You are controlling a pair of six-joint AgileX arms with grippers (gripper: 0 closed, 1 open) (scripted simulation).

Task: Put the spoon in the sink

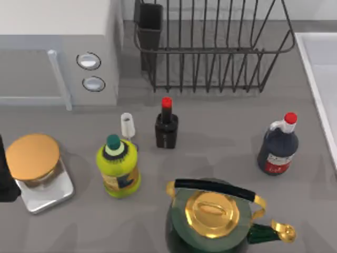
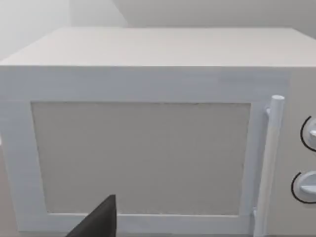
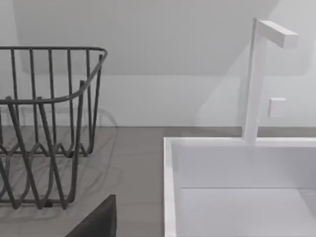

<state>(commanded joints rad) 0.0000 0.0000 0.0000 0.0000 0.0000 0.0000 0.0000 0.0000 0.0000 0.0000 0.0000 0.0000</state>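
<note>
Here, the sink (image 1: pixel 316 63), a pale grey-white basin with a raised rounded rim, sits at the right edge of the grey counter (image 1: pixel 221 132); in the right wrist view its rim (image 3: pixel 169 187) lies beside a white faucet (image 3: pixel 253 84) and the black wire dish rack (image 3: pixel 49 98). A small white stemmed glass stands well apart from the basin, just beside a yellow bottle (image 1: pixel 118 166) and near a small dark bottle with a red cap (image 1: pixel 166 126). A dark corner of the left gripper (image 2: pixel 98 222) faces the white microwave (image 2: pixel 143 148). A like corner of the right gripper (image 3: pixel 98 219) hangs over the counter between rack and basin. It cannot be told whether either is spread or clenched, and neither is seen holding anything. A green and gold kettle (image 1: pixel 210 216), a dark sauce bottle (image 1: pixel 277 147) and a gold-lidded jar (image 1: pixel 32 158) also stand on the counter.
</note>
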